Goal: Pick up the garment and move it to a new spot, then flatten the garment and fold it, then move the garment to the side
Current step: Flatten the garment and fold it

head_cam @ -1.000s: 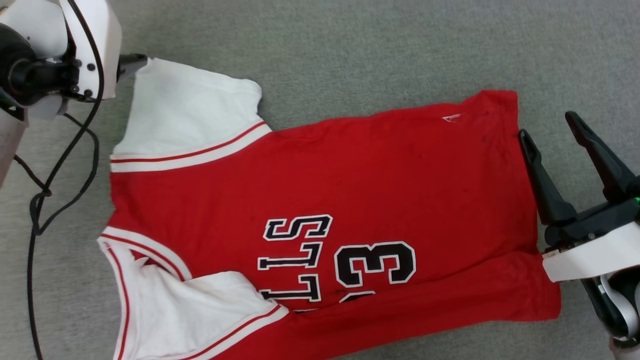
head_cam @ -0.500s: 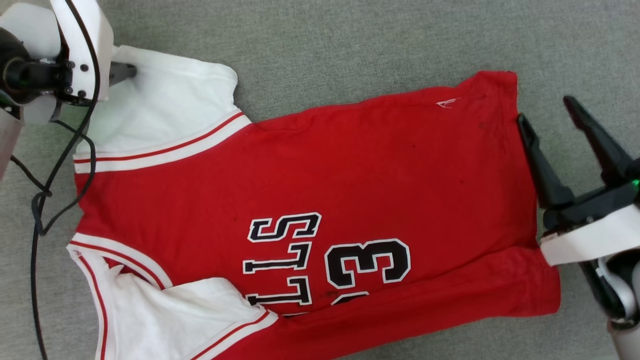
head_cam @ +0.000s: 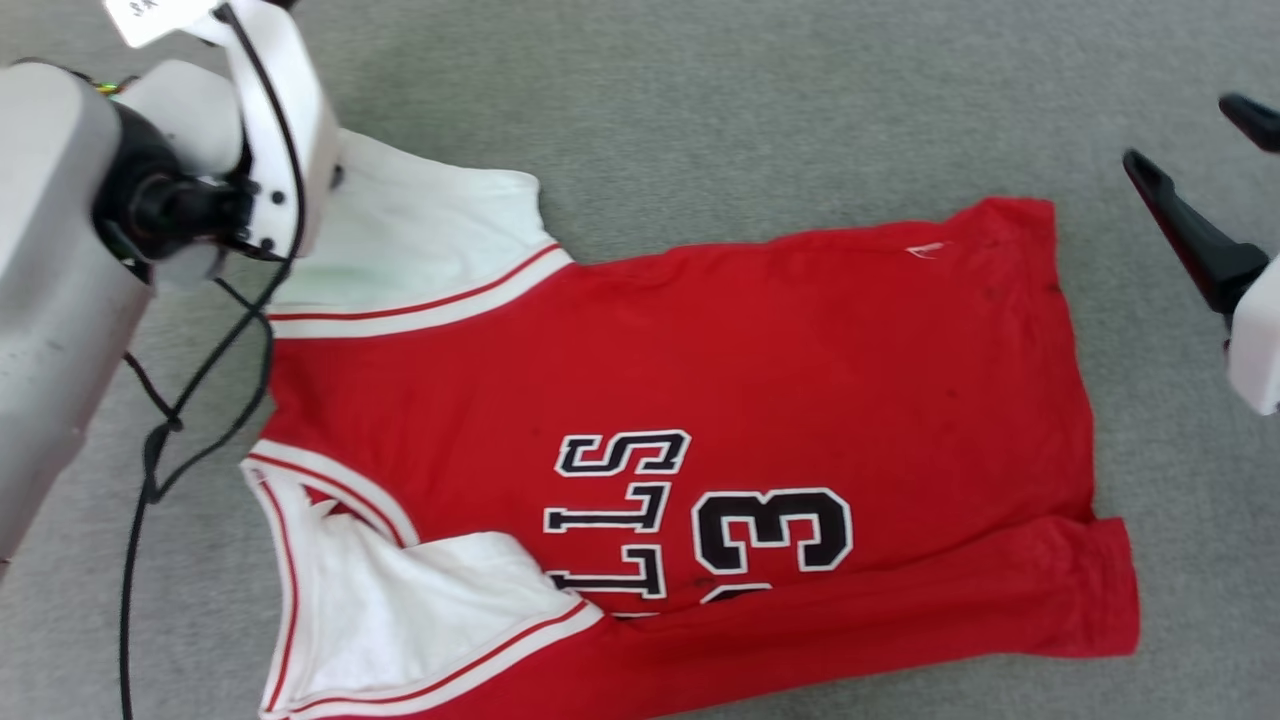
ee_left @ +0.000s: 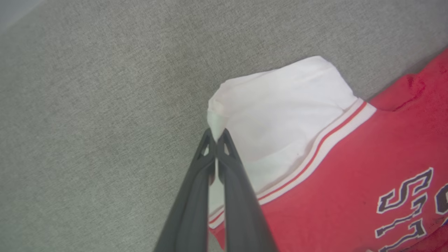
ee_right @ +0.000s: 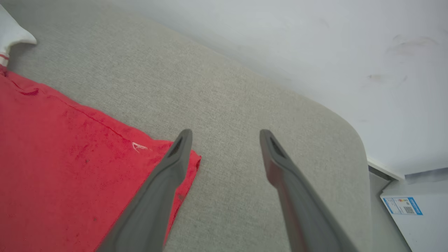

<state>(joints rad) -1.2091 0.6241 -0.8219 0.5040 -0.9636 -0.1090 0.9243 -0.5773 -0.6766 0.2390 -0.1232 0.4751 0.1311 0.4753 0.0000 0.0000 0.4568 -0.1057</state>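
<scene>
Left wrist view is showing your left tool (ee_left: 217, 135) clamping the white sleeve (ee_left: 280, 115) corner, probably for tugging the garment (ee_left: 332, 182) flat; it is lying spread on the grey surface (ee_left: 87, 105), your right tool (ee_right: 225, 134) hovering, fingers apart, near its hem.

So the table (head_cam: 720, 100) is covered in a grey woven fabric, kinda felt-ish, pretty even in color all over. In the right wrist view you can see its far corner (ee_right: 344, 129) is rounded off. Past that edge there's a pale whitish surface (ee_right: 315, 42) with a few faint smudges and scuffs on it, can't tell if it's wall or floor tbh. Down in the bottom right of that same view sits a white box (ee_right: 420, 227) with a blue-bordered label (ee_right: 402, 205) on it; looks like a small square code is printed there, too small to read.
</scene>
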